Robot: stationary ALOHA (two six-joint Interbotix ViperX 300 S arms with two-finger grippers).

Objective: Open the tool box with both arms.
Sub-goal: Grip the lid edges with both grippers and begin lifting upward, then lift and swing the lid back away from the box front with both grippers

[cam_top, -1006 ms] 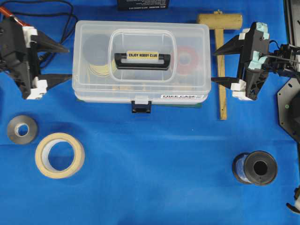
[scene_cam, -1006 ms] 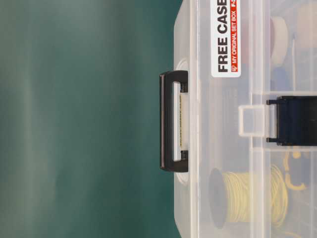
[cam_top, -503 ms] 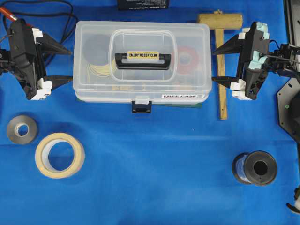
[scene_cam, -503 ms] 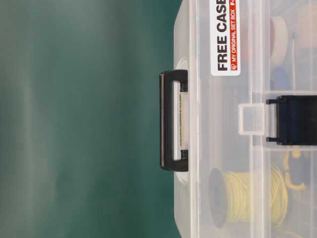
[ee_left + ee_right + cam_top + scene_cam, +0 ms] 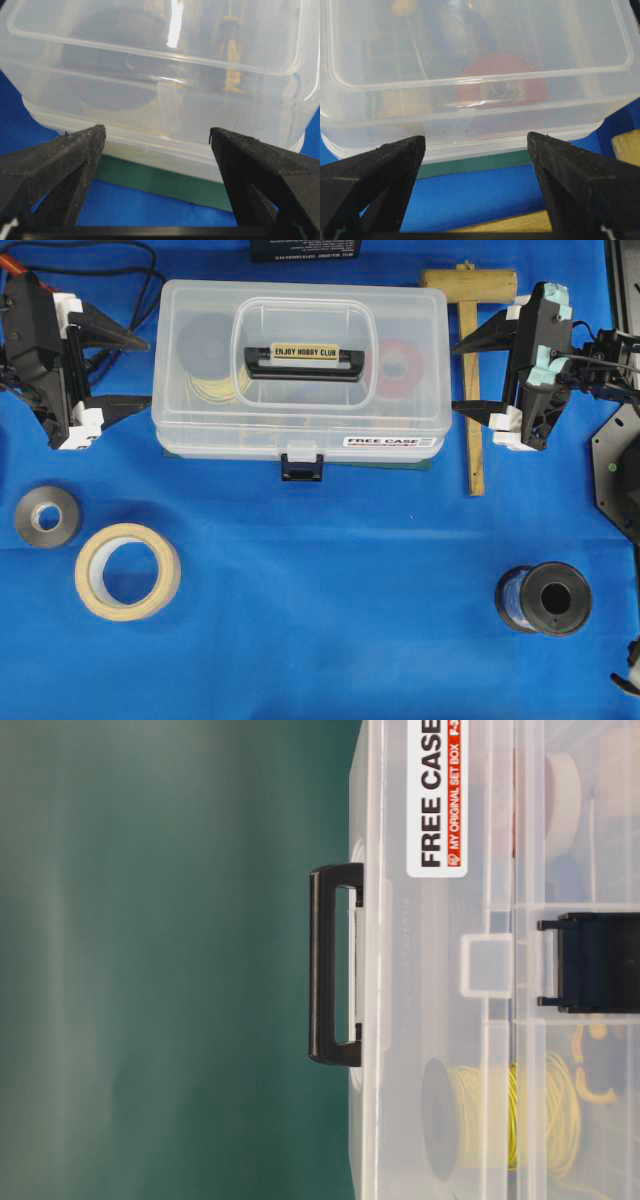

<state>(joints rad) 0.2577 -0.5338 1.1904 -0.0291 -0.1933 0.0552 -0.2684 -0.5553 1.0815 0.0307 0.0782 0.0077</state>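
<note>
While the tool box (image 5: 300, 375) is sitting at top centre of the overhead frame on blue cloth (image 5: 330, 590), lid looking slightly raised, both grippers are flanking its ends — left gripper (image 5: 128, 370) and right gripper (image 5: 468, 377) are gaping wide, holding nothing, tips just beside the walls.

Black handle (image 5: 305, 356) of the tool box (image 5: 300, 370) w/ cream strip: "ENJOY HOBBY CLUB", black caps; white sticker (image 5: 391, 441) on box front, right of the latch: "FREE CASE"; same sticker (image 5: 437, 798) in table-level view, turned sideways: "FREE CASE" in black, red strip under it w/ white "MY ORIGINAL SET BOX", then more chars cut off at frame edge; dark item (image 5: 305, 250) at top edge overhead has white print, too small to read.
</note>
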